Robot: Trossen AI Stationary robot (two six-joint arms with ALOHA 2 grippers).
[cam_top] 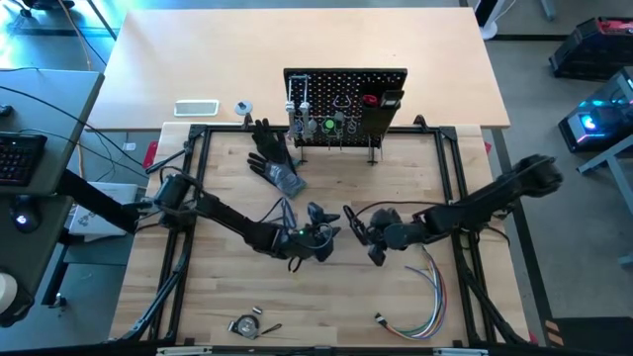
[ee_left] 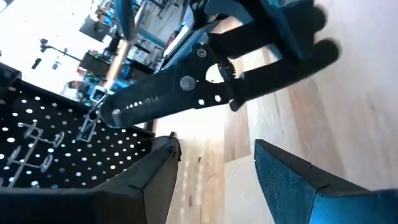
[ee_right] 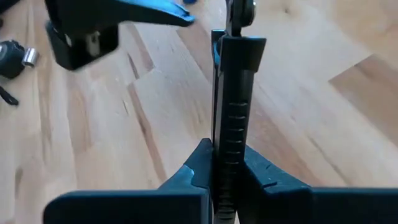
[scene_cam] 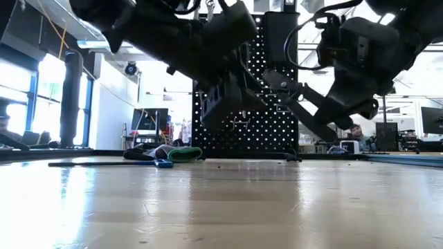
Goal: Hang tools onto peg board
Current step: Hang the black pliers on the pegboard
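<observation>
My right gripper hangs over the middle of the table, shut on a black plier-like tool that has a flat holed head and black handles. My left gripper stands close beside it on the left, open with nothing between its fingers; the tool's head lies just beyond them. The peg board stands upright at the table's far side with a few tools hung on its hooks. A thin blue-handled tool lies flat on the table near the black glove. My right gripper pinches one ridged black handle of the tool between its two fingers, coming from the table's right and slanting down. The handle runs on past the fingertips toward the metal head. The tool hangs tilted, clear of the table.
A bundle of coloured wires lies near the right front. A small round object lies near the front edge. A black frame borders the work area. Bare wood shows between the grippers and the peg board.
</observation>
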